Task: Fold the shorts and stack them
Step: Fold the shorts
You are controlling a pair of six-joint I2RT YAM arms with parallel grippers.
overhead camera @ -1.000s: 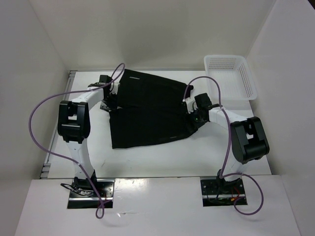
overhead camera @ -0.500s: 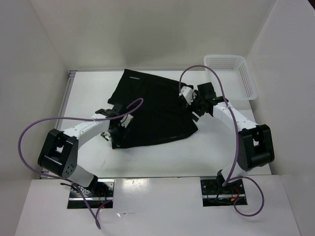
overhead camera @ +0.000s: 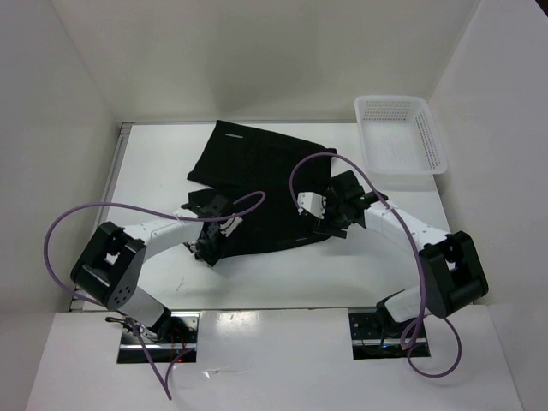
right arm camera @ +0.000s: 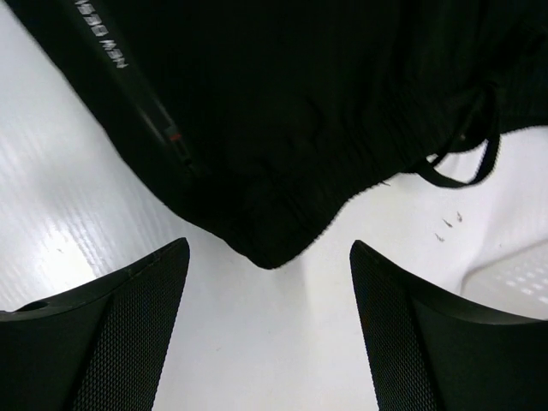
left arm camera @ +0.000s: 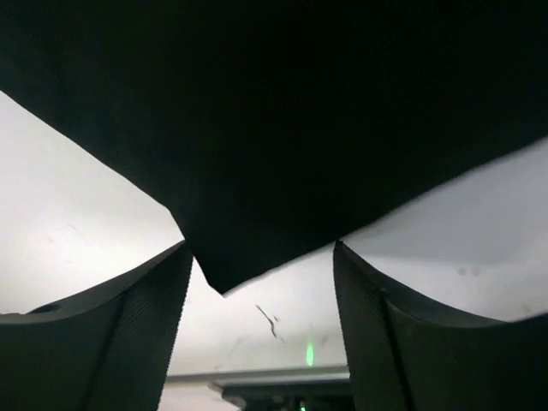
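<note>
While both arms reach over the table (overhead camera: 150, 180), the left gripper (left arm camera: 261, 257) has its fingers spread either side of a loose corner of the shorts (left arm camera: 274, 111), pinching nothing. The right gripper (right arm camera: 270, 248) is likewise spread below a hem corner. White lettering (right arm camera: 103, 38), upper left in the right wrist view, begins "NEW"; the rest is blurred. The shorts lie mid-table, and a white basket (overhead camera: 432, 145) sits at upper right.
</note>
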